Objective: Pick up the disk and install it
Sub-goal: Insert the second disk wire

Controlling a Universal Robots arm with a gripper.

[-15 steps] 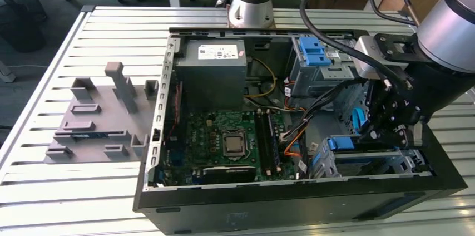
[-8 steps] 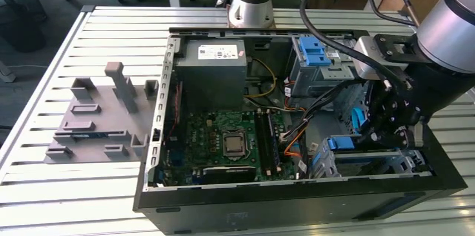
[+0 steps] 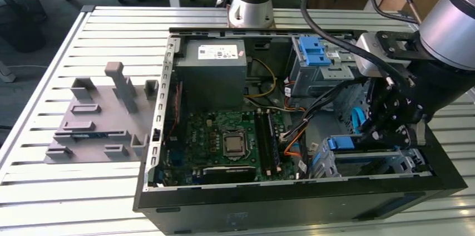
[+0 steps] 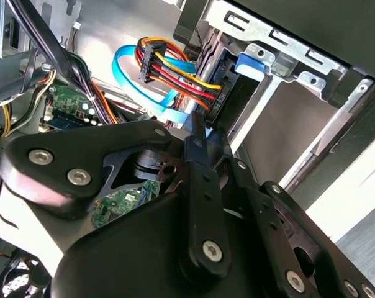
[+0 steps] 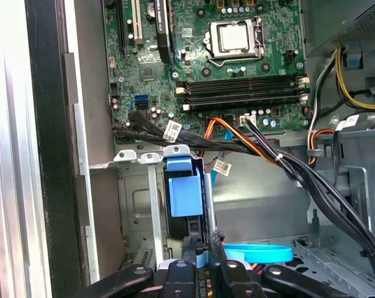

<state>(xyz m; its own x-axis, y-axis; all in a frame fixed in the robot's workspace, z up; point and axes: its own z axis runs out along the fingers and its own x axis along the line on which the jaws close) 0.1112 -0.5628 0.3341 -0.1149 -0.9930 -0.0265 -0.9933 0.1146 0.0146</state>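
The disk [image 5: 183, 192] stands edge-on in the metal drive cage [image 5: 151, 205] at the case's front corner, its blue bracket tab facing me. In the second wrist view its dark edge [image 4: 228, 87] and blue tab sit inside the cage slot. The exterior view shows the blue tab of the disk [image 3: 341, 142] low at the exterior view's right. My gripper [image 5: 205, 243] hovers right at the disk's near end with its fingers drawn together and nothing visible between them. Its tip [image 4: 198, 131] sits a short way from the slot. The gripper [image 3: 373, 134] reaches down into the case.
A bundle of red, yellow and black power wires [image 4: 175, 68] and a light blue flat cable [image 5: 256, 253] run beside the cage. The motherboard [image 3: 230, 141], a grey power supply [image 3: 211, 74] and a second blue latch [image 3: 312, 52] fill the case. A grey fixture [image 3: 100, 116] lies outside it.
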